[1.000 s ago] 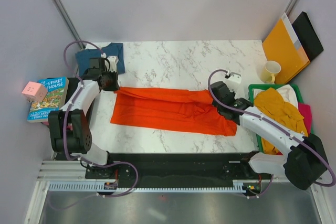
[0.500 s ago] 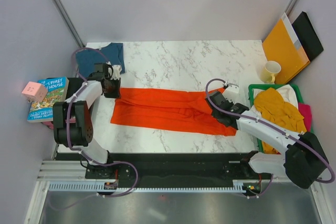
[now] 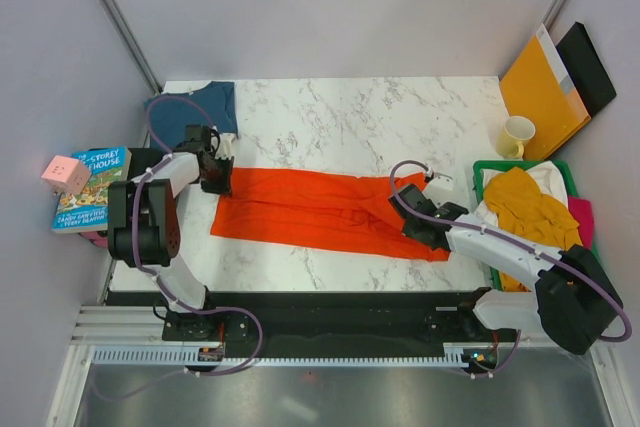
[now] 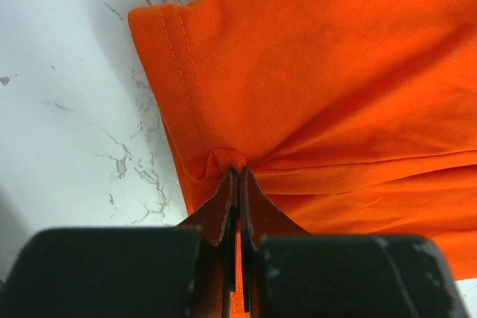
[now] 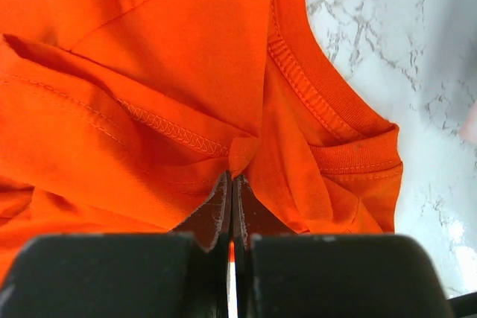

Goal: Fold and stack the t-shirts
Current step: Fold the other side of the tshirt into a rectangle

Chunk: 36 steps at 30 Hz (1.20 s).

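Observation:
The bright orange-red t-shirt (image 3: 320, 211) lies folded into a long band across the middle of the marble table (image 3: 350, 117). My left gripper (image 3: 222, 184) is shut on a pinch of its left hem end (image 4: 227, 161). My right gripper (image 3: 408, 215) is shut on a pinch of cloth beside the collar (image 5: 242, 153); the ribbed neckband (image 5: 313, 87) shows to the right. A dark teal-blue t-shirt (image 3: 195, 105) lies at the table's far left corner. Mustard yellow (image 3: 535, 209), white and pink shirts sit in the green bin (image 3: 487, 166) at the right.
A children's book (image 3: 92, 187) and a pink cube (image 3: 64, 174) lie off the left edge. A cream mug (image 3: 516, 136), an orange-yellow envelope (image 3: 541, 92) and a black folder (image 3: 588, 67) stand at the back right.
Both grippers have moved toward the near edge, lowering the pinched cloth. The left gripper went down with the orange hem.

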Tool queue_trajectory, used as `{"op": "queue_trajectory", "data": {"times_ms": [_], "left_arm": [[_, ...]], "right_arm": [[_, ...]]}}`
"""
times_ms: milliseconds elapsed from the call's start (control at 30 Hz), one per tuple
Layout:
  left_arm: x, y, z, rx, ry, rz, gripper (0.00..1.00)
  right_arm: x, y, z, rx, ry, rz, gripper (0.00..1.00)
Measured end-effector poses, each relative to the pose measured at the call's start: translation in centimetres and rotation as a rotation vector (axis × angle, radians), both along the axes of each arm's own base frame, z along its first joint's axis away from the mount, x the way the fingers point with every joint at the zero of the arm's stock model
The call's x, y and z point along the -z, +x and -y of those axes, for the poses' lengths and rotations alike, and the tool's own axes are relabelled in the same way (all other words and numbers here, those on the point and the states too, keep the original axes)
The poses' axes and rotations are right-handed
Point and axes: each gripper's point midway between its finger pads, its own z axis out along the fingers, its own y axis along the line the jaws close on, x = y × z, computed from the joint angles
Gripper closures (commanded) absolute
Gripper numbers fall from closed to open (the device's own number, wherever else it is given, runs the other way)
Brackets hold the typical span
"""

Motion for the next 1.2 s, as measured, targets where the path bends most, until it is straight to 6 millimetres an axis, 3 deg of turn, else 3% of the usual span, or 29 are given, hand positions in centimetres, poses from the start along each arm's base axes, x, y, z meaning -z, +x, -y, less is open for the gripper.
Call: {"op": "queue_trajectory", "data": {"times_ms": [200, 233, 300, 333, 367, 433, 533, 567, 633, 667, 700, 733, 767, 800, 833, 867, 967, 1067, 1200], "left_arm": [[0.5, 0.0, -0.1, 0.006, 0.005, -0.018, 0.98], [0.5, 0.1, -0.1, 0.006, 0.006, -0.017, 0.94], [0.5, 0.1, -0.1, 0.006, 0.006, -0.018, 0.84], [0.4, 0.2, -0.1, 0.006, 0.005, -0.017, 0.73], [0.3, 0.2, -0.1, 0.006, 0.005, -0.016, 0.64], [-0.1, 0.6, 0.0, 0.007, 0.002, -0.004, 0.45], [-1.7, 1.6, 0.3, 0.007, -0.016, 0.043, 0.36], [-2.4, 2.0, 0.4, 0.007, -0.022, 0.061, 0.36], [-4.4, 3.4, 0.7, 0.006, -0.042, 0.117, 0.37], [-5.2, 4.0, 0.8, 0.004, -0.05, 0.141, 0.4], [-6.0, 4.7, 0.9, 0.0, -0.059, 0.165, 0.44], [-6.6, 5.3, 1.1, -0.002, -0.07, 0.181, 0.56], [-7.0, 5.8, 1.3, -0.005, -0.085, 0.192, 0.65], [-7.2, 6.4, 1.5, -0.012, -0.094, 0.198, 0.73], [-7.1, 7.0, 1.7, -0.017, -0.102, 0.196, 0.84], [-6.7, 7.4, 1.8, -0.02, -0.106, 0.185, 0.86], [-3.9, 8.0, 2.7, -0.009, -0.113, 0.118, 0.85], [-1.0, 6.7, 3.9, 0.015, -0.113, 0.018, 0.84], [-0.4, 5.9, 4.9, 0.037, -0.116, -0.019, 0.84]], "right_arm": [[0.8, -0.9, 0.1, 0.002, 0.004, -0.033, 1.0], [0.9, -1.0, 0.2, 0.003, 0.002, -0.037, 1.0], [0.9, -1.1, 0.2, 0.003, 0.0, -0.038, 0.79], [0.8, -1.0, 0.2, 0.004, 0.002, -0.035, 0.7], [0.7, -0.9, 0.2, -0.003, 0.0, -0.03, 0.55], [-0.1, -0.5, 0.0, -0.019, 0.0, -0.007, 0.39], [-2.6, 1.3, -1.0, -0.042, 0.011, 0.054, 0.18], [-3.5, 2.0, -1.4, -0.046, 0.019, 0.076, 0.17], [-5.8, 4.0, -2.7, -0.064, 0.039, 0.136, 0.19], [-6.4, 4.6, -3.2, -0.069, 0.047, 0.156, 0.27], [-6.9, 5.5, -3.8, -0.079, 0.051, 0.176, 0.46], [-7.0, 6.0, -4.1, -0.09, 0.048, 0.183, 0.83], [-6.8, 6.5, -4.5, -0.102, 0.038, 0.185, 0.95], [-6.4, 6.9, -4.7, -0.112, 0.023, 0.178, 1.0], [-5.7, 7.3, -5.0, -0.115, 0.013, 0.164, 1.0], [-5.0, 7.8, -5.2, -0.122, -0.004, 0.149, 1.0], [-2.6, 8.8, -5.5, -0.135, -0.053, 0.095, 0.91], [-1.4, 9.4, -5.3, -0.14, -0.077, 0.073, 0.9], [-1.6, 10.1, -5.4, -0.14, -0.074, 0.09, 0.93]]}}
